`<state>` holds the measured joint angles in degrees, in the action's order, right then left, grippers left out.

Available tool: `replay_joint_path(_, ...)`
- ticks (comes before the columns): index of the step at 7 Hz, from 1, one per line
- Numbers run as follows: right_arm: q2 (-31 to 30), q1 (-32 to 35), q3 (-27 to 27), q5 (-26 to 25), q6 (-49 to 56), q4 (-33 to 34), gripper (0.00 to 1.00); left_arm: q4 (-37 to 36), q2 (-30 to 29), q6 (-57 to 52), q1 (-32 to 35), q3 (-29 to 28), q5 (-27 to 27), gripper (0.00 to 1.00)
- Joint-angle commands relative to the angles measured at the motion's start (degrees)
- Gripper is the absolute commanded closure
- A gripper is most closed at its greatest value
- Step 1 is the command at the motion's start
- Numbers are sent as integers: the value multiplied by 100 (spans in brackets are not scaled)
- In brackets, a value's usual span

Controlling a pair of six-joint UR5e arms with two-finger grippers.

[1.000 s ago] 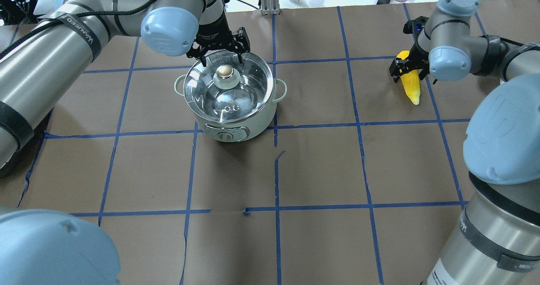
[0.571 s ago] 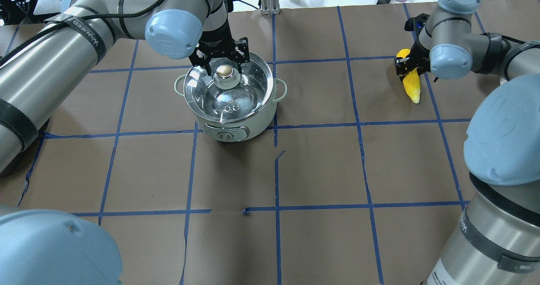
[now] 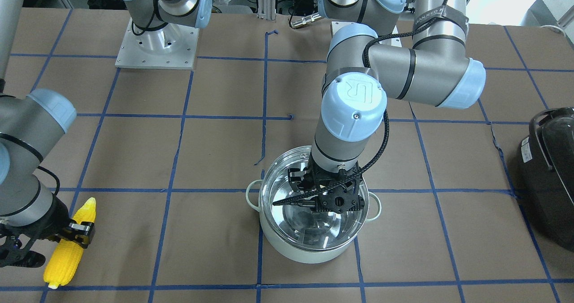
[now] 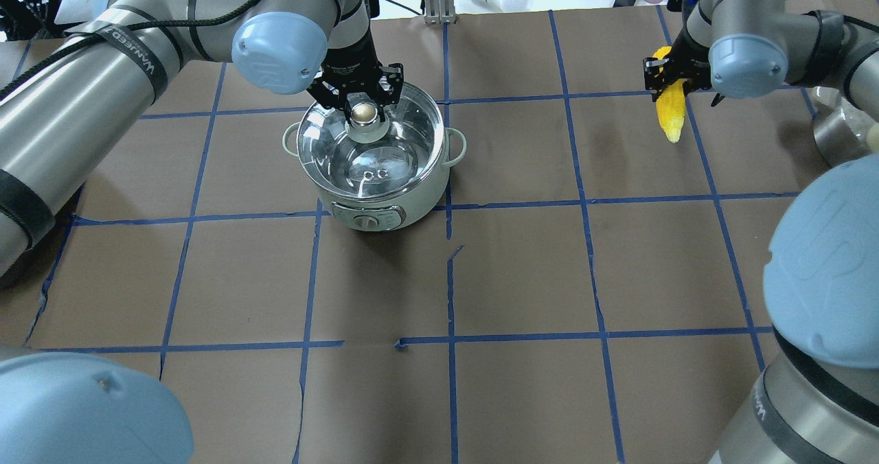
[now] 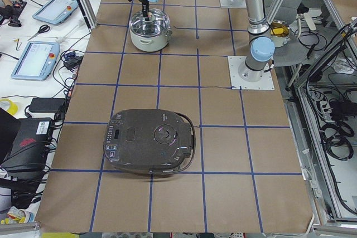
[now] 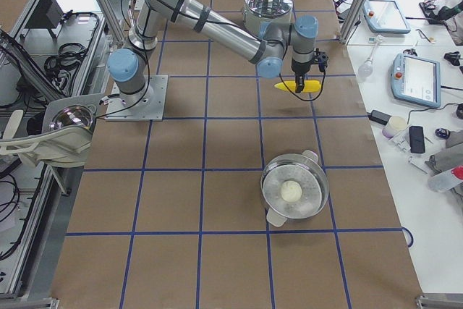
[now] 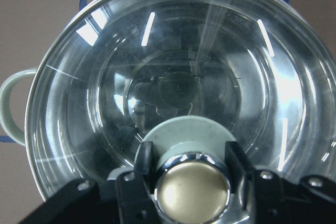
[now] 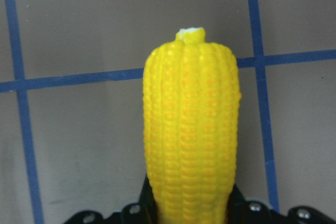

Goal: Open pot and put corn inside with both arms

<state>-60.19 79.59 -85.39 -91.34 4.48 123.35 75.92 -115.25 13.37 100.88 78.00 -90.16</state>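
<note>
Front-facing view: pot [image 3: 309,253] sits near mid-table on the brown table [image 3: 215,150] with blue tape grid, glass lid [image 3: 278,200] on it. The left gripper [image 3: 329,201] is down over the lid centre and hides the knob here. The corn [image 3: 66,251] is well apart from the pot, at the far right-arm side near the operators' edge, tilted with pale tip downward, and the right gripper [image 3: 80,232] is clamped across its upper part. A black appliance [image 3: 549,177] sits at the opposite edge. Overhead view: left gripper fingers sit tight on both sides of the gold-topped knob [image 4: 364,111], lid seated on the pot rim, pot's control dial facing the robot. The corn hangs from the right gripper on the far right side, tip pointing toward the robot; can't tell if the tip touches the table. Exterior left view: black appliance large and near, pot far up the table with the left arm reaching down onto it, details too small. Exterior right view: right arm holds the corn roughly level above the paper, pot further back under the other arm, and a steel pan [image 6: 293,195] with a white round item inside stands nearer the camera. Left wrist view: both fingers [image 7: 144,163] press against the knob's sides, so the grip is closed on the knob; lid is flush, shiny interior visible through the glass, one loop handle at left. Right wrist view: corn fills the centre, gripped at its base, tip away from camera, over tape lines.
</note>
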Motion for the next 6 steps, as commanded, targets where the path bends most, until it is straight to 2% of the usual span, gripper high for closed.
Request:
replay_joint_path(1, -124, 957, 424, -209, -1025, -511, 100, 333, 195, -331, -155, -258, -54, 74)
replay_joint_path(3, -160, 1680, 663, -262, -1772, -549, 100, 484, 222, -501, -882, -294, -142, 78)
replay_joint_path(4, -151, 2118, 751, -270, -1906, -558, 100, 546, 231, -850, -1243, -303, -151, 85)
replay_joint_path(6, -125, 2892, 944, -201, -2967, -541, 100, 555, 196, -1904, -1963, -180, -238, 96)
